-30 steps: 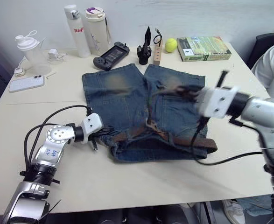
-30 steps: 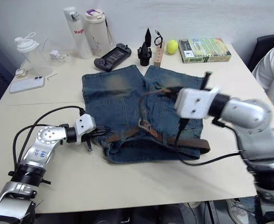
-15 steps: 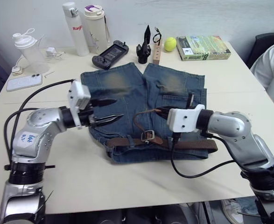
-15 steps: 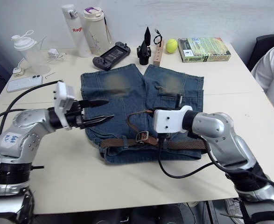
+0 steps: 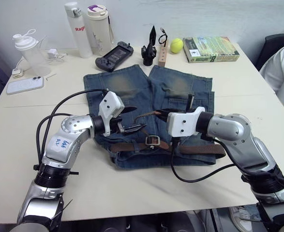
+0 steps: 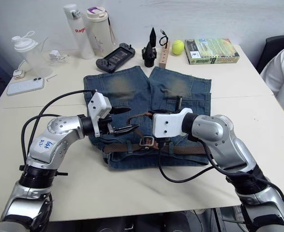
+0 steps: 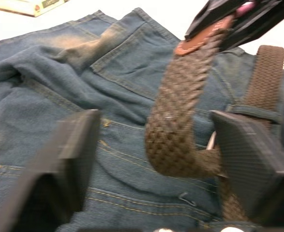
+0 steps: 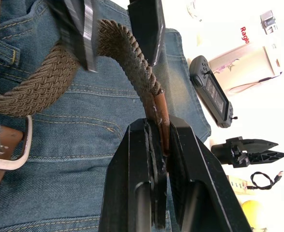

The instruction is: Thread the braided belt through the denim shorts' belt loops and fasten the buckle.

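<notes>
The denim shorts (image 5: 132, 89) lie flat mid-table, waistband toward me. The braided belt (image 5: 200, 149) runs along the waistband through the belt loops (image 5: 134, 146), and its silver buckle (image 5: 153, 140) rests on the denim near the middle. The belt's free end arches up off the shorts. My right gripper (image 5: 163, 114) is shut on that end's brown tip (image 8: 159, 116). My left gripper (image 5: 132, 121) is open, one finger (image 7: 67, 159) on each side of the raised braided strap (image 7: 180, 121), with a gap between each finger and the strap.
Behind the shorts stand two bottles (image 5: 75, 29), a game controller (image 5: 113, 54), a black stand (image 5: 149, 50), a tennis ball (image 5: 176, 45) and a book (image 5: 211, 49). A shaker bottle (image 5: 28, 50) and phone (image 5: 24, 85) sit far left. A person (image 5: 282, 72) is at the right edge.
My left arm swung from the shorts' left edge to the raised belt end and its fingers opened. My right gripper carried the belt tip leftward, still shut on it.
</notes>
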Motion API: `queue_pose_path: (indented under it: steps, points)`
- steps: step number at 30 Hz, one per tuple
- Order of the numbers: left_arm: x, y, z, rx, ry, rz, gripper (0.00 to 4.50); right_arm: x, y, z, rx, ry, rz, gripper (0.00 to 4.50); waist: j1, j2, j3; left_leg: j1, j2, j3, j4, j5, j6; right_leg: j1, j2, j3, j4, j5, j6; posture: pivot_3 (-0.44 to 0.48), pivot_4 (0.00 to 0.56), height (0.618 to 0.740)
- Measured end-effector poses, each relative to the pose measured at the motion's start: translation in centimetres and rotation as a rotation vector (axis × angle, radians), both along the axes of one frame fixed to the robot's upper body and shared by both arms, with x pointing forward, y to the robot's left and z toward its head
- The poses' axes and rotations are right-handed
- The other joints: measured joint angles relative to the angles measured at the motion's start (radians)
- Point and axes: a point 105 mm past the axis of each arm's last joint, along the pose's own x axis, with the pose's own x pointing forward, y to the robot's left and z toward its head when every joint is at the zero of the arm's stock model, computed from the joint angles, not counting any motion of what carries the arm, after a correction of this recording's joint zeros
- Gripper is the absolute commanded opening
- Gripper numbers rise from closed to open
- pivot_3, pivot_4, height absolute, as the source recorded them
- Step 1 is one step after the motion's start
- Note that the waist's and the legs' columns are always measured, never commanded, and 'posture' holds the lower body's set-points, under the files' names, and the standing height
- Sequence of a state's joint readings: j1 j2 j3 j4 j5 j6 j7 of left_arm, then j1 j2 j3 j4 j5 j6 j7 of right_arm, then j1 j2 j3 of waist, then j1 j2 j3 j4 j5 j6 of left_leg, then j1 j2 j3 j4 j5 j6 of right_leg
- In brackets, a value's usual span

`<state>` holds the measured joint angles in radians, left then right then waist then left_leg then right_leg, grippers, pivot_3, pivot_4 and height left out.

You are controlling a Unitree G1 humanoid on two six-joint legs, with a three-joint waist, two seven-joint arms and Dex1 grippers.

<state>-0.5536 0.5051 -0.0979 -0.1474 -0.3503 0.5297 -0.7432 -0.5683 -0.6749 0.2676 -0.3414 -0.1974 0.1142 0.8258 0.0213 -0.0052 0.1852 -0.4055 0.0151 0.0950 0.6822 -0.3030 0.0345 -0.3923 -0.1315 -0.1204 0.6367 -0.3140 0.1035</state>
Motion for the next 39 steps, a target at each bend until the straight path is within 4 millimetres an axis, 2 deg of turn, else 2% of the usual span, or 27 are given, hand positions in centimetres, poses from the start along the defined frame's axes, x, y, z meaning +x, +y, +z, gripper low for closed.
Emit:
queue_pose_path:
  steps: [2, 3, 5, 6, 14, 16, 17, 19, 22, 27, 28, 30, 31, 32, 35, 36, 39]
  points:
    - [0.0, -0.4, 0.2, -0.015, -0.007, -0.01, 1.59, 0.0, 0.0, 0.0, 0.0, 0.002, -0.003, 0.0, 0.0, 0.0, 0.0, 0.0, 0.0, 0.0, 0.0, 0.0, 0.0, 0.0, 0.0, 0.0, 0.0, 0.0, 0.0, 0.0, 0.15, 0.72]
    - [-0.1, -0.5, 0.2, -0.019, -0.007, -0.013, 1.29, 0.0, 0.0, 0.0, 0.0, 0.003, -0.003, 0.0, 0.0, 0.0, 0.0, 0.0, 0.0, 0.0, 0.0, 0.0, 0.0, 0.0, 0.0, 0.0, 0.0, 0.0, 0.0, 0.0, 0.15, 0.72]
    - [-0.1, -0.5, 0.2, -0.021, -0.006, -0.014, 0.35, 0.1, -0.1, 0.0, 0.001, 0.007, -0.009, 0.0, -0.001, 0.0, 0.0, 0.0, 0.0, 0.0, 0.0, 0.0, 0.0, 0.0, 0.0, 0.0, 0.0, 0.0, 0.0, 0.0, 0.15, 0.72]
    - [-0.1, -0.6, 0.2, -0.02, -0.006, -0.018, 0.07, 0.1, -0.1, 0.0, 0.003, 0.009, -0.013, 0.0, -0.001, 0.0, 0.0, 0.0, 0.0, 0.0, 0.0, 0.0, 0.0, 0.0, 0.0, 0.0, 0.0, 0.0, 0.0, 0.0, 0.15, 0.72]
    - [0.0, -0.8, 0.1, -0.032, 0.0, -0.002, 0.07, 0.4, -0.1, 0.1, 0.045, 0.053, -0.038, 0.0, 0.001, 0.0, 0.0, 0.0, 0.0, 0.0, 0.0, 0.0, 0.0, 0.0, 0.0, 0.0, 0.0, 0.0, 0.0, 0.0, 0.15, 0.72]
    - [0.0, -0.9, 0.1, -0.044, 0.0, 0.003, 0.0, 0.5, -0.1, 0.2, 0.06, 0.053, -0.047, 0.9, 0.001, 0.0, 0.0, 0.0, 0.0, 0.0, 0.0, 0.0, 0.0, 0.0, 0.0, 0.0, 0.0, 0.0, 0.0, 0.0, 0.15, 0.72]
    - [0.0, -0.9, 0.1, -0.048, 0.0, 0.005, 0.0, 0.5, -0.1, 0.4, 0.075, 0.052, -0.049, 1.19, 0.0, 0.0, 0.0, 0.0, 0.0, 0.0, 0.0, 0.0, 0.0, 0.0, 0.0, 0.0, 0.0, 0.0, 0.0, 0.0, 0.15, 0.72]
    - [-0.1, -1.1, 0.0, -0.062, 0.006, 0.003, 0.0, 0.3, 0.1, 1.0, 0.135, 0.066, -0.051, 2.16, 0.0, 0.0, 0.0, 0.0, 0.0, 0.0, 0.0, 0.0, 0.0, 0.0, 0.0, 0.0, 0.0, 0.0, 0.0, 0.0, 0.15, 0.72]
    - [-0.1, -1.1, -0.2, -0.094, 0.027, 0.018, 0.0, 0.1, -0.6, 1.0, 0.224, 0.168, -0.106, 3.59, 0.001, 0.0, 0.0, 0.0, 0.0, -0.001, 0.0, 0.0, 0.0, 0.0, 0.0, 0.0, 0.0, 0.0, 0.0, 0.0, 0.15, 0.72]
    - [-0.3, -0.7, -0.3, -0.139, 0.047, 0.049, 0.0, -0.1, -3.9, -0.5, 0.34, 0.363, -0.247, 3.59, 0.004, 0.0, 0.0, 0.0, 0.0, -0.001, 0.0, 0.0, 0.0, 0.001, -0.001, 0.0, 0.0, 0.0, 0.0, 0.0, 0.15, 0.72]
    - [-0.3, -0.7, -0.1, -0.164, 0.054, 0.055, 0.0, -0.3, -4.4, -0.9, 0.373, 0.406, -0.269, 3.31, 0.003, 0.0, 0.0, 0.0, 0.0, -0.001, 0.0, 0.0, 0.0, 0.001, -0.001, 0.0, 0.0, 0.0, 0.0, 0.0, 0.15, 0.72]
    - [-0.3, -0.8, 0.1, -0.185, 0.055, 0.055, 0.0, -0.6, -4.2, -1.4, 0.433, 0.472, -0.272, 2.78, 0.001, 0.0, 0.0, 0.0, 0.0, -0.001, 0.0, 0.0, 0.0, 0.001, 0.0, 0.0, 0.0, 0.0, 0.0, 0.0, 0.15, 0.72]
    - [-0.5, -1.0, 0.5, -0.206, 0.048, 0.043, 0.0, -0.9, -3.6, -1.6, 0.477, 0.52, -0.258, 2.26, -0.004, 0.0, 0.0, 0.0, 0.001, -0.001, -0.001, 0.0, 0.0, 0.0, 0.0, 0.001, 0.0, 0.0, 0.0, 0.0, 0.15, 0.72]
    - [-0.8, -1.2, 0.8, -0.213, 0.038, 0.032, 0.0, -1.3, -3.1, -1.7, 0.495, 0.55, -0.243, 1.98, -0.006, 0.0, 0.0, 0.0, 0.001, -0.001, -0.001, 0.0, 0.0, 0.0, 0.0, 0.0, 0.0, 0.0, 0.0, 0.0, 0.15, 0.72]
    - [-1.0, -1.1, 0.7, -0.218, 0.039, 0.031, 0.0, -2.5, -1.0, -2.9, 0.524, 0.66, -0.202, 0.37, -0.009, 0.0, 0.0, 0.0, 0.0, -0.001, -0.002, 0.0, 0.0, 0.0, 0.0, 0.0, 0.0, 0.0, 0.0, 0.0, 0.15, 0.72]
    - [-1.1, -1.1, 0.5, -0.218, 0.046, 0.032, 0.0, -2.7, -0.5, -3.5, 0.522, 0.689, -0.202, 0.06, -0.009, 0.0, 0.0, 0.0, 0.0, -0.001, -0.002, 0.0, 0.0, 0.0, 0.0, 0.0, 0.0, 0.0, 0.0, 0.0, 0.15, 0.72]
    - [-1.2, -1.0, 0.3, -0.218, 0.056, 0.034, 0.0, -2.9, 0.3, -5.1, 0.507, 0.744, -0.232, 0.06, -0.005, 0.0, 0.0, 0.0, 0.0, -0.001, -0.001, 0.0, 0.0, 0.0, -0.001, 0.0, 0.0, 0.0, 0.0, 0.0, 0.15, 0.72]
